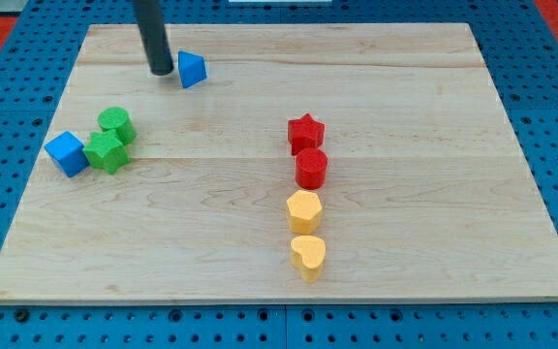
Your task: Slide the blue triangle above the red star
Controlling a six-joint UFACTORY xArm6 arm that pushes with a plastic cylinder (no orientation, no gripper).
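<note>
Blocks: two blue, two green, two red, two yellow; my tip (161,71) holds nothing, no fingers.

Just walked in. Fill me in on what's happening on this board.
A robot arm ending in a straight dark rod is working on a light wooden board. My tip sits near the view's top left, just to the left of the small blue triangle block, with a narrow gap showing between them. The red star block sits well to the view's right and lower, heading a column with a red cylinder block right below it. The triangle is not yet above the star.
</note>
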